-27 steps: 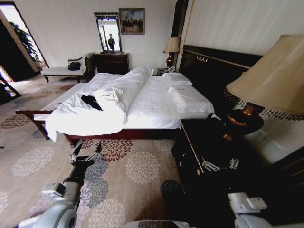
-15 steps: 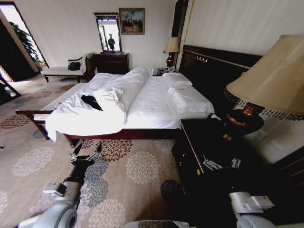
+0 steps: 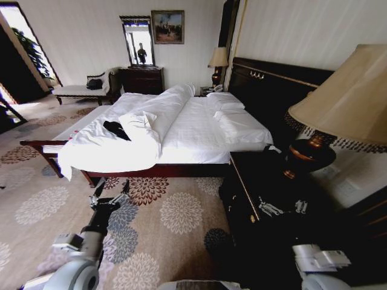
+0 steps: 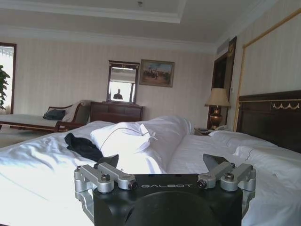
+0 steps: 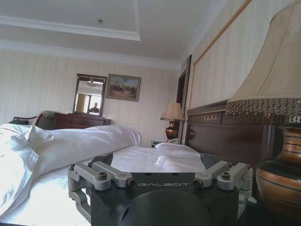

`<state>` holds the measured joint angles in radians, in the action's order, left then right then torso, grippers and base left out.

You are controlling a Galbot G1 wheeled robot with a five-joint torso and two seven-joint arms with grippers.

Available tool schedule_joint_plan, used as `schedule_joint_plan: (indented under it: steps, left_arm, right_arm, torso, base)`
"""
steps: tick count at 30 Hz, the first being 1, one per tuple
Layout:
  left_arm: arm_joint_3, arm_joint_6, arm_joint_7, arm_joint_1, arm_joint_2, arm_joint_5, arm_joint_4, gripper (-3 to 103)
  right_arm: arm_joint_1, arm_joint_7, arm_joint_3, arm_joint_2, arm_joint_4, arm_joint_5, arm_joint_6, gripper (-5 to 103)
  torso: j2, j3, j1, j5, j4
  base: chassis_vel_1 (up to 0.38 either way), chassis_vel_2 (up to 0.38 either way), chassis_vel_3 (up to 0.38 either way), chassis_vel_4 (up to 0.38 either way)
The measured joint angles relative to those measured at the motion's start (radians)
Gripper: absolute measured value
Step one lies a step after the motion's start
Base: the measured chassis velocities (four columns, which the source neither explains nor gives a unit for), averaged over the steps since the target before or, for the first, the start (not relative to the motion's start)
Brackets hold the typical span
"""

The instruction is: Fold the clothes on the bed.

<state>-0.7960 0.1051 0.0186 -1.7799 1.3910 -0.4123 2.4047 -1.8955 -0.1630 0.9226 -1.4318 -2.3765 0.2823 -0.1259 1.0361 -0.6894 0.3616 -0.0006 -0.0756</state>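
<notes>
On the bed's (image 3: 199,130) near-left part, your black T-shirt (image 3: 116,130) lies crumpled, far ahead of the wide-open left gripper (image 3: 109,193), your nearer one; right gripper (image 3: 282,209) also open.

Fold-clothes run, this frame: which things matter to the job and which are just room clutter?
Job:
black T-shirt, crumpled on the duvet
bed
left gripper, open, raised above mattress height short of the bed
right gripper, open, by the nightstand

Clutter:
table lamp
nightstand
far lamp
mirror
painting
chaise
</notes>
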Motion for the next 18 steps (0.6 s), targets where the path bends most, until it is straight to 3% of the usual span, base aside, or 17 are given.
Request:
schedule_joint_plan:
  steps: [18]
  left_arm:
    - [0.005,0.003,0.004,-0.02,-0.012,-0.033,0.044,100]
  right_arm:
    - [0.008,-0.004,-0.008,-0.002,0.016,-0.002,0.006,100]
  torso:
    - [0.0,0.0,0.0,0.0,0.0]
  base:
    - [0.0,0.0,0.0,0.0]
